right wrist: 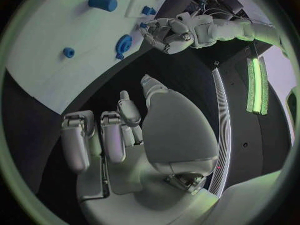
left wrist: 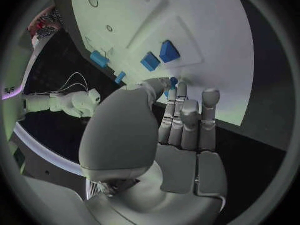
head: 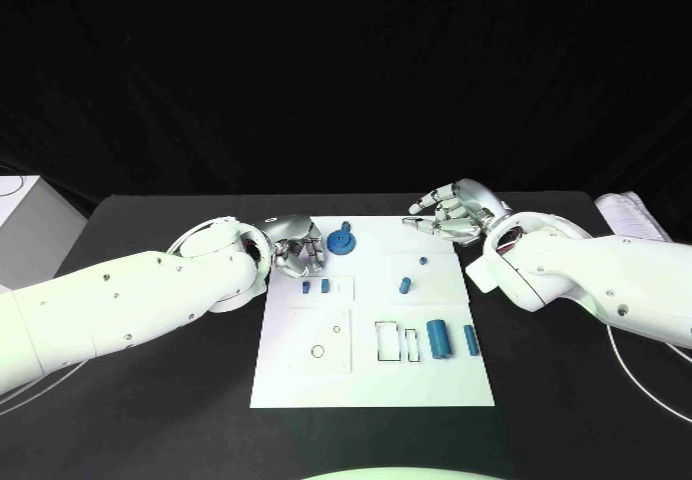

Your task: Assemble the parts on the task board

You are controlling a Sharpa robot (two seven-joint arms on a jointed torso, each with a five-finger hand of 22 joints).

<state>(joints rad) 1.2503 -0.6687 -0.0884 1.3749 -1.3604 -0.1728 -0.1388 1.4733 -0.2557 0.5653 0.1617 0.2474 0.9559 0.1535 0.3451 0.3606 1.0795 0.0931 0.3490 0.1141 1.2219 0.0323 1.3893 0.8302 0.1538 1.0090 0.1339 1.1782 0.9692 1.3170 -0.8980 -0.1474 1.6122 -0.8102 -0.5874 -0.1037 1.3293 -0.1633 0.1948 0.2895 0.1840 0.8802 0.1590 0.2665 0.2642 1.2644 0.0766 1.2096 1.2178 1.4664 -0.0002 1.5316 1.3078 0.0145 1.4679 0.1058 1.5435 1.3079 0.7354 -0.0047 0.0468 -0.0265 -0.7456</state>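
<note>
The left hand held a small blue part, the right hand nothing: the left hand (head: 296,247) hovered loosely curled at the board (head: 372,380), the right hand (head: 450,212) likewise.

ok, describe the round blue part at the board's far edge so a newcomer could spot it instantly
Start at the white task board in the middle of the black table and go to its far edge, between the two hands. The blue disc lies there, close beside the left hand. It is the only round, wheel-like blue part; the others are small blocks, pegs or cylinders.

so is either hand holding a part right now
The left hand is. The left hand sits by the blue round part, fingers closed on a small blue part; the right hand hovers off the task board, holding nothing.
</note>
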